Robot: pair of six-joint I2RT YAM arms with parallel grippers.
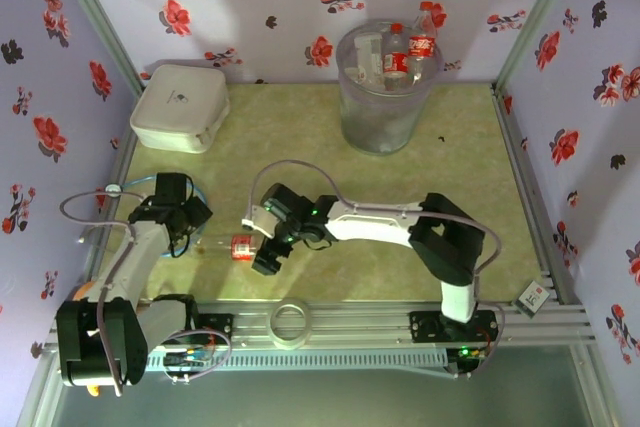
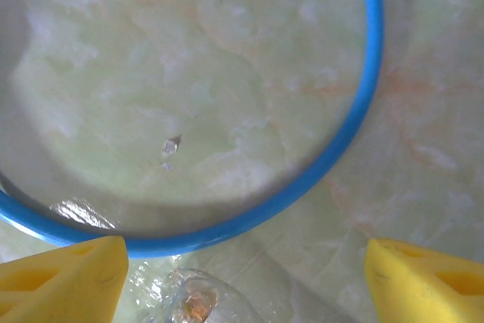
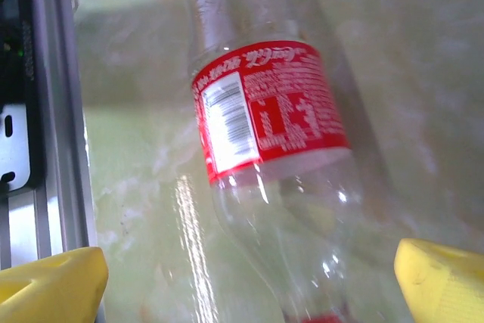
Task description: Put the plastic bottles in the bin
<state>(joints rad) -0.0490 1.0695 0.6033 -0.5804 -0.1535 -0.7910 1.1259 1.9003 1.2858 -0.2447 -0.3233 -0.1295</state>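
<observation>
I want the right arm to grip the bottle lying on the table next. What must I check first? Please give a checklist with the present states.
1. Right gripper open: ok, fingers wide apart.
2. Bottle between its fingers: ok, lying flat, not touched.
3. Left gripper clear of the bottle: cannot tell; it is open, with the bottle's end near its fingers.
4. Bin upright: ok.
5. Room in the bin: cannot tell; bottles reach its rim.
6. Box off the way to the bin: ok.
</observation>
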